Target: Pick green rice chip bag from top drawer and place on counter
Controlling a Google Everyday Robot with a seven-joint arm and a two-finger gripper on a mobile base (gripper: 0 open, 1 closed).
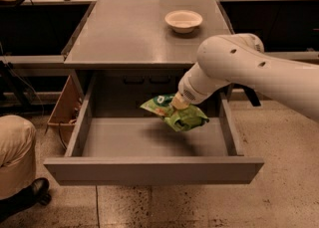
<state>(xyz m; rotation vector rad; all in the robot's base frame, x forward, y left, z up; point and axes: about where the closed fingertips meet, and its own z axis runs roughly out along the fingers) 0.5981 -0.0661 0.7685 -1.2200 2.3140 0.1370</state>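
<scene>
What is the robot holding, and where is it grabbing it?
The tool, over the top drawer, holds the green rice chip bag by its top middle.

Above our gripper (179,103), clamped on the green rice chip bag (183,117) over the top drawer (149,170), we see the counter (124,33) lip and a bowl (183,20).
</scene>
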